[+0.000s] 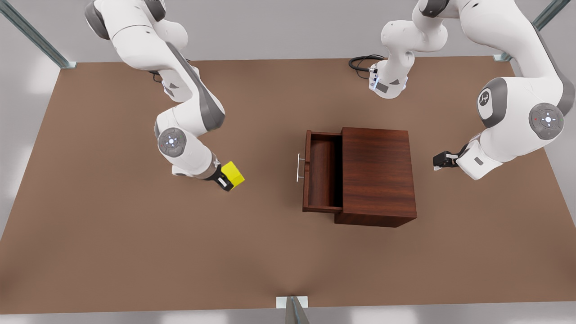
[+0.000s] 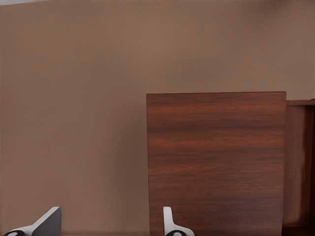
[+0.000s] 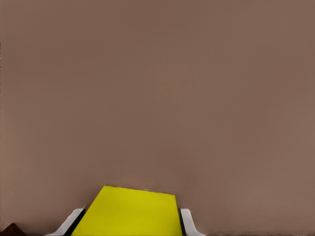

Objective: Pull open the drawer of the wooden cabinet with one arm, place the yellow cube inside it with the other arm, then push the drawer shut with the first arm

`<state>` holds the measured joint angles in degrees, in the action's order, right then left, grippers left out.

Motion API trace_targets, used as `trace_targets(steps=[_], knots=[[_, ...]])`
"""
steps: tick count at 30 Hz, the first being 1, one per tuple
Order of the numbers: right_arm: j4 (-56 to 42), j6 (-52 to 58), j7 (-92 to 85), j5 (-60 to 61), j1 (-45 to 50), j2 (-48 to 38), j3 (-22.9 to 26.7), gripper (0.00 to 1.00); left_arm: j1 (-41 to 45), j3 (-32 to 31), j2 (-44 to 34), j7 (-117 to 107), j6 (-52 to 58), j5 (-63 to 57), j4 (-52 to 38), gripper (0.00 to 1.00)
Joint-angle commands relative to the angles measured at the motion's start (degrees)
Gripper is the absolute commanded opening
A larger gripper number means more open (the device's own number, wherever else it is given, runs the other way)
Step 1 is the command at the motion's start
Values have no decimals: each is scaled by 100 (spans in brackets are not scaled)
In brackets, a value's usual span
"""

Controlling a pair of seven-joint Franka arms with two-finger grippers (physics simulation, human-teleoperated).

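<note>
The wooden cabinet [image 1: 377,174] stands right of the table's centre. Its drawer [image 1: 321,170] is pulled out toward the front view's left, with the silver handle [image 1: 299,167] on its front and nothing inside it. At the front view's left, my right gripper [image 1: 226,179] is shut on the yellow cube [image 1: 234,173], well left of the drawer. In the right wrist view the yellow cube [image 3: 129,212] sits between the fingers [image 3: 186,220]. My left gripper [image 1: 438,161] waits open just right of the cabinet [image 2: 216,162], its fingers [image 2: 170,222] spread apart.
The brown table [image 1: 135,252] stretches wide in front and to the left of the cabinet. A black cable [image 1: 362,62] lies near the arm base at the back. Metal frame posts [image 1: 292,308] stand at the table's edges.
</note>
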<state>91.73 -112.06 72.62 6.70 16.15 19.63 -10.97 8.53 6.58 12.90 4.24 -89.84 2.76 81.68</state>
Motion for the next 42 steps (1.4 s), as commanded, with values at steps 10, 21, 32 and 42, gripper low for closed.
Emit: trace_targets(steps=[10,21,32,42], knots=[[-1859,844,4814,-46,872,1095,16,52,8,-8,-15,50,2,-144,-3,100],[-3591,677,6703,-46,1909,2317,139,53,8,-8,-15,50,2,-144,-3,100],[-4304,308,7284,-54,2507,3134,139,53,17,-17,-15,50,2,-144,-3,100],[-4462,193,7205,-63,2639,3372,227,100,34,-192,-138,41,63,-74,-266,100]])
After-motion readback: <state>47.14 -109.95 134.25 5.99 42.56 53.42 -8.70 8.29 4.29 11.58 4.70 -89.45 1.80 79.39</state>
